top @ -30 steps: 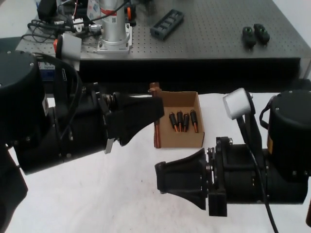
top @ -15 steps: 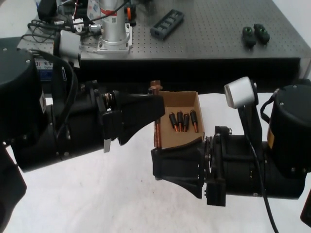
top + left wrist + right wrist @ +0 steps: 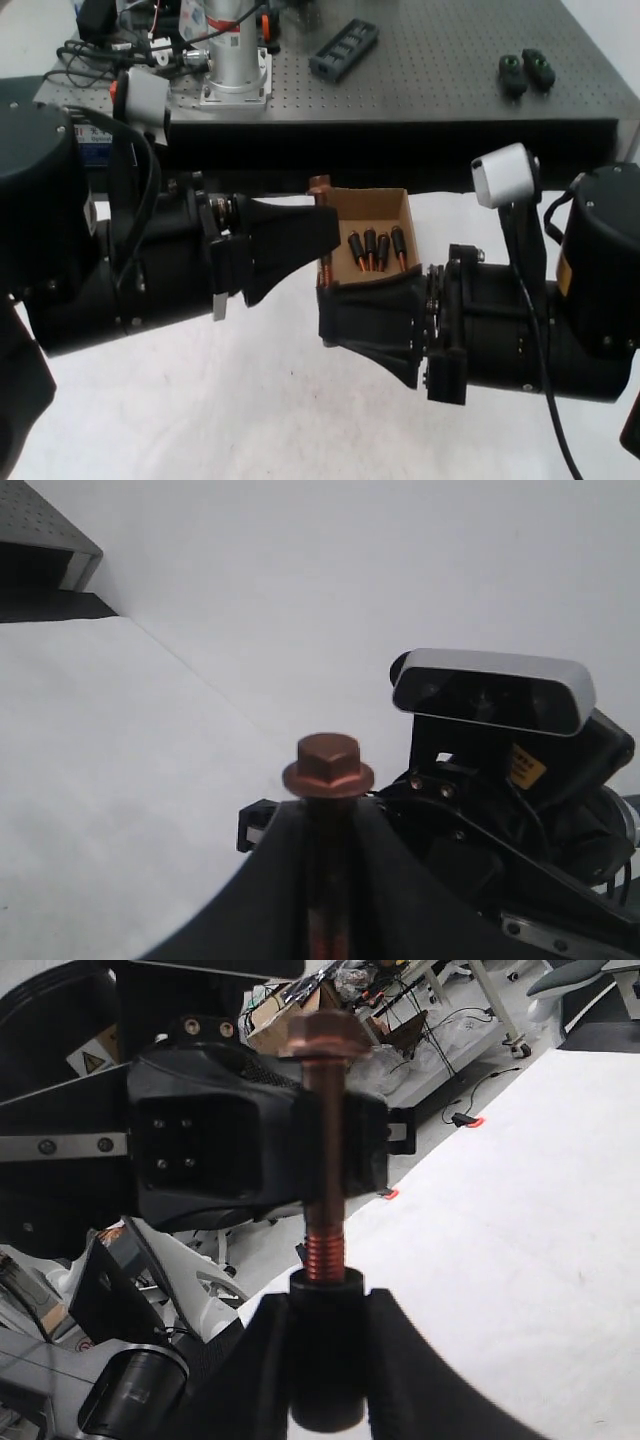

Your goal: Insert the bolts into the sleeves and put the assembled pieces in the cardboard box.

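One cardboard box (image 3: 370, 205) sits at the centre of the high view, and four assembled pieces (image 3: 369, 248) lie in it side by side. There is one copper bolt (image 3: 325, 1140) and one black sleeve (image 3: 325, 1355). Two arms are present: one at the left of the frame (image 3: 100, 260), one at the right (image 3: 540, 320). At upper right lie two small black parts (image 3: 513, 72), and at top centre one dark slotted tray (image 3: 343, 48).

Bright, even light; white cloth (image 3: 250, 400) glares, washed out; shadows faint.
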You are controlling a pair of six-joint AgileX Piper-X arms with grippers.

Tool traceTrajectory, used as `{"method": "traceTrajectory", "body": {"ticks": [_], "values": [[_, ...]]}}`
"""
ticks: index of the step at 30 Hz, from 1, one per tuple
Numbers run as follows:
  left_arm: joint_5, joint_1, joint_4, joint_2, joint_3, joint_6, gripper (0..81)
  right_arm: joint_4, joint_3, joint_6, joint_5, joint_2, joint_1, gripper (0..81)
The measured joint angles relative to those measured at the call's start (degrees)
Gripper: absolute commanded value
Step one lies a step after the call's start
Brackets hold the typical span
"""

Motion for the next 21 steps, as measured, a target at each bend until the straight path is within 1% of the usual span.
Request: {"method": "traceTrajectory", "body": {"ticks": [2, 3, 4, 6, 8, 9, 10, 13, 15, 19, 20, 21], "values": [[0.3, 0.0, 0.0, 0.0, 0.0, 0.0, 0.3, 0.0, 0.0, 0.0, -0.6, 0.0, 0.0, 4.7], [1.0, 0.0, 0.0, 0.0, 0.0, 0.0, 2.1, 0.0, 0.0, 0.0, -1.0, 0.0, 0.0, 4.7], [1.7, 0.0, 0.3, 0.0, 0.0, 0.0, 6.4, 0.0, 0.0, 0.0, -1.3, 0.0, 0.0, 4.7], [2.5, 0.0, 0.9, 0.0, 0.0, 0.0, 19.9, 0.0, 0.0, 0.0, -1.5, 0.0, 0.0, 4.7], [3.1, 0.0, 1.8, 0.0, 0.0, 0.0, 39.6, 0.1, 0.0, 0.0, -1.5, 0.0, -0.1, 4.7], [3.8, 0.0, 2.5, 0.0, 0.0, 0.0, 46.4, 0.1, 0.0, 0.1, -1.4, 0.0, -0.1, 4.7], [4.3, 0.0, 3.1, 0.0, 0.0, 0.0, 49.0, 0.1, 0.0, 0.1, -1.3, 0.0, -0.1, 4.7], [3.3, 0.0, 3.7, 0.0, 0.0, 0.0, 45.0, 0.3, 0.0, 0.1, -1.1, 0.0, -0.7, 4.7], [2.2, 0.0, 4.0, 0.0, 0.0, 0.0, 42.6, 0.3, 0.0, 0.1, -0.1, 0.0, -1.9, 4.7], [-3.2, 0.0, 6.1, 0.0, 0.0, 2.7, 38.9, 0.8, -0.4, -1.7, 4.8, 0.4, -7.0, 4.7], [-6.0, 0.0, 8.6, 0.0, 0.0, 4.9, 36.3, 1.4, -1.1, -2.8, 6.0, 0.9, -8.6, 4.7], [-7.4, 0.0, 10.3, 0.0, 0.0, 6.3, 32.7, 1.6, -1.1, -3.0, 6.2, 1.1, -8.8, 4.7]]}}
